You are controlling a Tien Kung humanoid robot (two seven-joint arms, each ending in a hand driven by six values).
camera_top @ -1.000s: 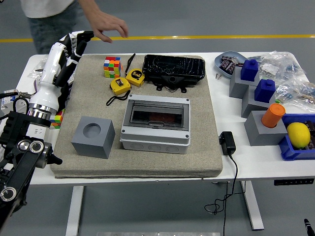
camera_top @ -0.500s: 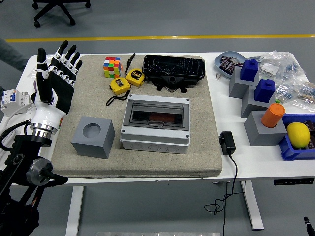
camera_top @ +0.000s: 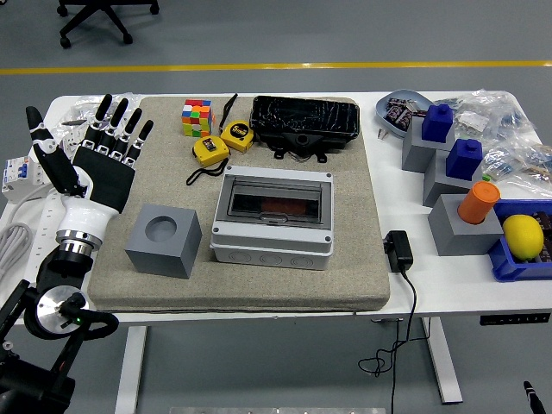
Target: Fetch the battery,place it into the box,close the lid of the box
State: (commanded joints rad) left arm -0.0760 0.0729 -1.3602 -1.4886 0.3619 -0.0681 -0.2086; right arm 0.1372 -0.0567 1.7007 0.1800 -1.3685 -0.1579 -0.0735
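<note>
The grey box (camera_top: 272, 218) stands mid-mat with its clear lid lying shut. A dark reddish shape shows through the lid, and I cannot tell what it is. My left hand (camera_top: 90, 142) hovers at the mat's left edge with the palm facing up. Its fingers (camera_top: 121, 129) are spread and hold nothing. It is well left of the box, just behind a grey cube (camera_top: 164, 240) with a round recess. A blue bowl (camera_top: 400, 110) at the back right holds small dark cells. The right arm is out of view but for a fingertip at the bottom right corner.
A Rubik's cube (camera_top: 197, 116), two yellow tape measures (camera_top: 210, 151) and a black wrapped tray (camera_top: 304, 119) lie behind the box. A black power adapter (camera_top: 398, 250) with its cord lies right of the mat. Grey blocks with blue and orange caps and a lemon (camera_top: 523, 235) crowd the right edge.
The person's hand at the far edge has left the view. My left hand came back from the far left corner toward me, turning palm-up with its fingers spread.
</note>
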